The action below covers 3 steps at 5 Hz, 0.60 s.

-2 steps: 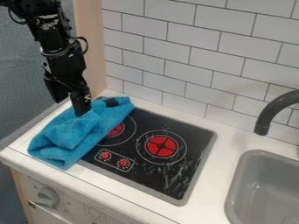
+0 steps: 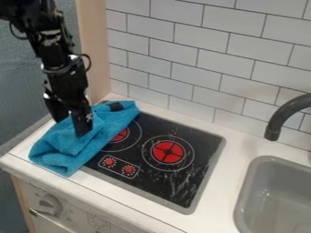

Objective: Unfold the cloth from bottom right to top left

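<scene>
The black gripper [image 2: 71, 127] hangs over the left part of the blue cloth [image 2: 67, 154], its two fingers apart. Its right fingertip overlaps the cloth's upper middle in the view; whether it touches the fabric I cannot tell. Bunched and folded, the cloth lies at the left of the counter, running from the front left edge up to the back of the stove, and covers the stove's left side. A small black patch shows on the cloth near its upper end.
The black stove top [image 2: 182, 170] has red burners and knobs. To its right are a grey sink [image 2: 276, 195] and a dark faucet [image 2: 285, 113]. A white tiled wall [image 2: 200, 54] stands behind the counter [image 2: 234, 150], and a wooden post [image 2: 94, 50] rises at the back left.
The gripper has moved down in the view, lower over the cloth. The cloth looks unchanged.
</scene>
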{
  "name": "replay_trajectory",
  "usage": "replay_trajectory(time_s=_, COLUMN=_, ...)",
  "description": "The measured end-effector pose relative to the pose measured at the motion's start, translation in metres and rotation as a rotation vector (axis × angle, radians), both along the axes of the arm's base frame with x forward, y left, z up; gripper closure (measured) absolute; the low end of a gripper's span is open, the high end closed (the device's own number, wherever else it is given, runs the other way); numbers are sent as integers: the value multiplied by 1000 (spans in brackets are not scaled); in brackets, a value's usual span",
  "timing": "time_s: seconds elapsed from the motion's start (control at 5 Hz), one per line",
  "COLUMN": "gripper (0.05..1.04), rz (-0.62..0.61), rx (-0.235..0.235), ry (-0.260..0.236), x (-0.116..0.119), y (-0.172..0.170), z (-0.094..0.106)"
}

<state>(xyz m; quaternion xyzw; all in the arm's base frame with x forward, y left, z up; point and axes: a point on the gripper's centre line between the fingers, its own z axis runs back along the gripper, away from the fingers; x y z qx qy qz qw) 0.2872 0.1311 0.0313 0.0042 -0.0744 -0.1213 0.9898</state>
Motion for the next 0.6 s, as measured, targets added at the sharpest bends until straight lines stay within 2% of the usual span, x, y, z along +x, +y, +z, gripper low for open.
replay_trajectory(time_s=0.2, gripper=83, rz=-15, rx=19, ry=-29, x=-10, y=-7, z=7)
replay_trajectory(time_s=0.4, gripper=83, rz=-35, rx=32, ry=-33, x=-24, y=-16, z=3)
replay_trajectory(time_s=0.6, gripper=83, rz=-39, rx=72, ry=-53, x=-21, y=-18, z=0)
